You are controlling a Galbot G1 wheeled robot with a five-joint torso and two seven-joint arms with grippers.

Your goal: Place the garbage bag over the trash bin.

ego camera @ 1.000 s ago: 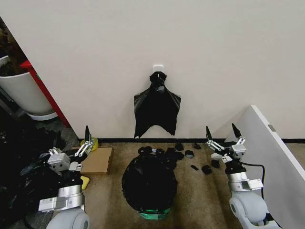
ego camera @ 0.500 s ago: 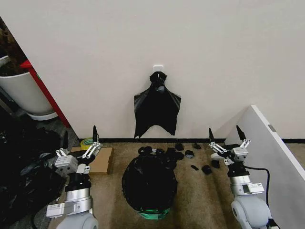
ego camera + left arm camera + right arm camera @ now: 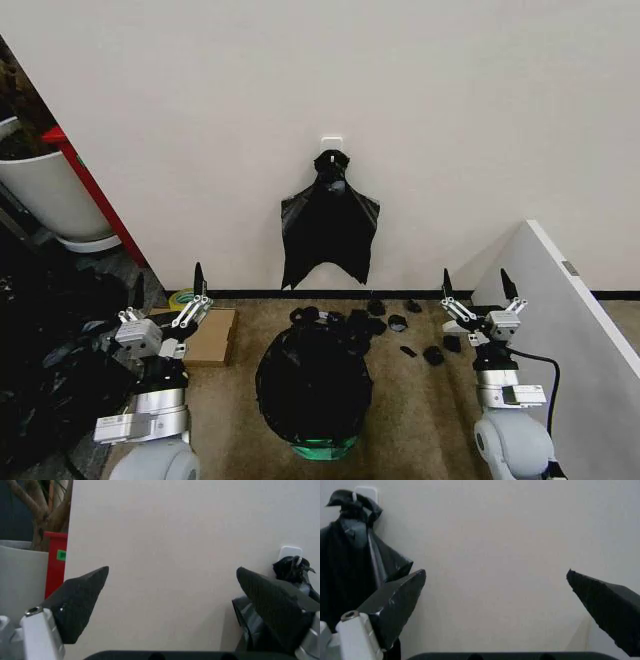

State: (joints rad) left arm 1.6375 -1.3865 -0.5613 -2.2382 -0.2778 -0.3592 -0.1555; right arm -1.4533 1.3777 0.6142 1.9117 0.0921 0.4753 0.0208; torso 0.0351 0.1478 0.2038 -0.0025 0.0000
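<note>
Black, glossy plastic covers the trash bin (image 3: 320, 447) almost entirely: the garbage bag (image 3: 312, 385) is draped over it on the carpet directly before us, and only the pale greenish base shows at the bottom. We judge the covering essentially done, since the film reaches nearly to the floor. Our left gripper (image 3: 168, 295) stands upright to the left of the bin, fingers spread wide and holding nothing; our right gripper (image 3: 478, 290) mirrors it on the right, likewise parted and empty. Both sit well apart from the bag, pointing at the wall, where a flat black bag (image 3: 329, 226) hangs from a hook (image 3: 332, 144). We read this as a stand-off posture that keeps the fingers from snagging the thin film.
</note>
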